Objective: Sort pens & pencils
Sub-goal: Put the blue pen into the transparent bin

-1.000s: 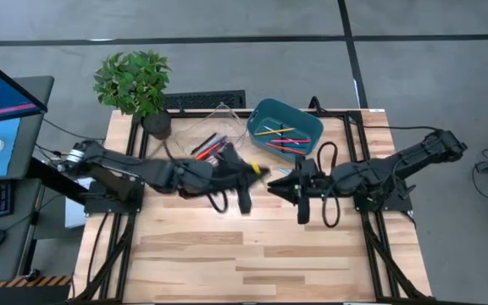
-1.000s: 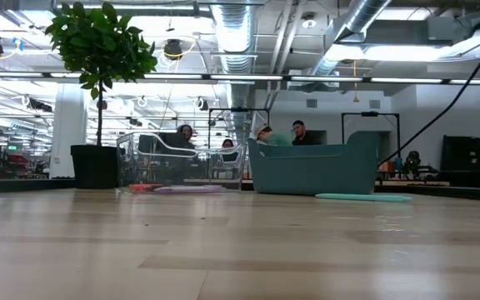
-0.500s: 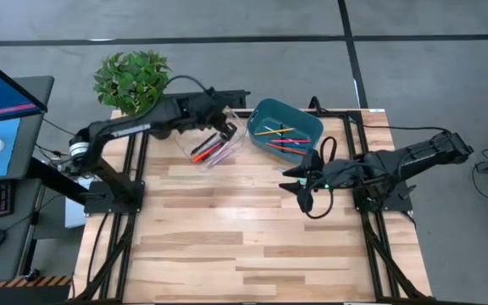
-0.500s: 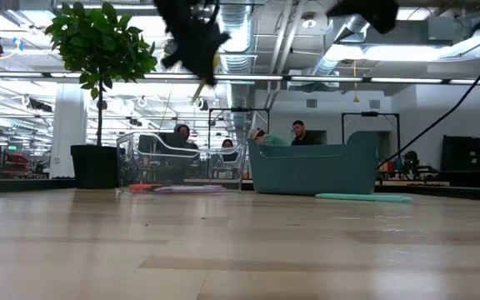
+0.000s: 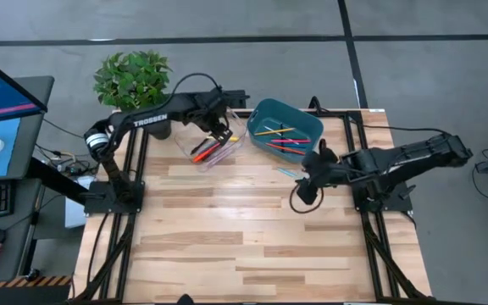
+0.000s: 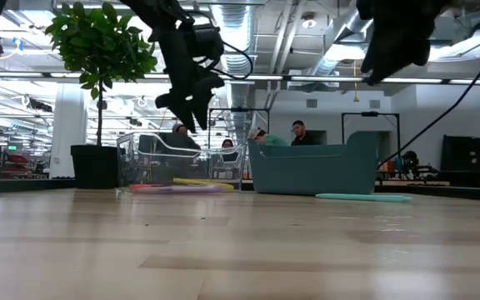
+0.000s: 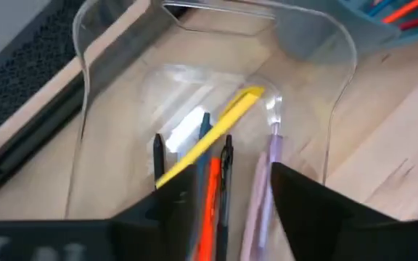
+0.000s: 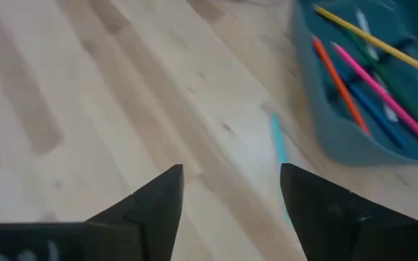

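High view, left gripper (image 5: 219,129): hangs over the clear bin (image 5: 213,141) at the desk's far edge, beside the potted plant (image 5: 134,82); nothing visible in its fingers.
High view, right gripper (image 5: 307,188): sits above bare desk (image 5: 252,246) just in front of the teal bin (image 5: 284,129), empty.
High view, pens & pencils (image 5: 280,135): one lot lies in the teal bin, another in the clear bin; a teal stick (image 5: 286,172) lies loose on the desk beside the teal bin.
High view, writing: "TROSSEN" in white on the left arm's link.
Low view: both grippers hang above the desk; the yellow pencil (image 6: 202,181) rests in the clear bin, the teal stick on the wood in front of the teal bin. People sit in the room behind.
Left wrist view: jaws apart and holding nothing; the yellow pencil lies slanted across the blue and black pens in the clear bin below.
Right wrist view: jaws wide and empty; the teal stick lies ahead, close to the teal bin's wall.
Risk: the loose stick lies flat and near the bin wall, so a finger may strike the wall or roll the stick away instead of pinching it.
Risk: a low retreat by the left gripper could catch the clear bin's rim and shift it.
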Action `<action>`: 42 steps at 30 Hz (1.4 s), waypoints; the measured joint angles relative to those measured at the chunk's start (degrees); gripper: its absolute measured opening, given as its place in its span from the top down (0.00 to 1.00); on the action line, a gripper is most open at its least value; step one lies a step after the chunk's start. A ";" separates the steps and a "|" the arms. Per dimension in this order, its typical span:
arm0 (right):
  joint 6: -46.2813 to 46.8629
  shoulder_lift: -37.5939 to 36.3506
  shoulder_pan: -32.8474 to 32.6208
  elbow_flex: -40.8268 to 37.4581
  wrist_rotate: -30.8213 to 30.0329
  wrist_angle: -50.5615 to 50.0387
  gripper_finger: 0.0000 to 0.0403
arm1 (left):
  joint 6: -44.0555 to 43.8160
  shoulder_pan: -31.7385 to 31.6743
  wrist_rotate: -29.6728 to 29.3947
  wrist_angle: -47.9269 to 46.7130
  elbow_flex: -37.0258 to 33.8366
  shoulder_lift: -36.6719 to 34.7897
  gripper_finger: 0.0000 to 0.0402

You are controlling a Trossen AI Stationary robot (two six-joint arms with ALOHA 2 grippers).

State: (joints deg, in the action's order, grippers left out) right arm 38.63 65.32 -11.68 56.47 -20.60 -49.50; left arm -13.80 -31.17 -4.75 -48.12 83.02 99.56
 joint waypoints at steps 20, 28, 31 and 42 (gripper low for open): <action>-24.09 22.54 23.84 -9.47 15.08 5.24 0.38 | -16.31 31.65 -3.63 8.41 7.94 -20.14 0.45; -23.40 22.05 20.32 -9.92 17.78 5.19 0.38 | -19.42 45.73 -17.55 13.64 7.94 -20.61 0.45; -23.13 21.33 19.10 -9.83 17.72 5.46 0.38 | -20.37 47.50 -20.94 13.35 7.94 -20.61 0.45; -24.09 26.20 18.58 -13.54 18.81 8.96 0.44 | -23.48 49.21 -22.03 12.68 7.89 -20.58 0.45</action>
State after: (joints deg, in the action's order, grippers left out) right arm 14.54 91.52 6.90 42.94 -1.79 -40.54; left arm -37.28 18.04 -26.78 -35.44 90.91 78.98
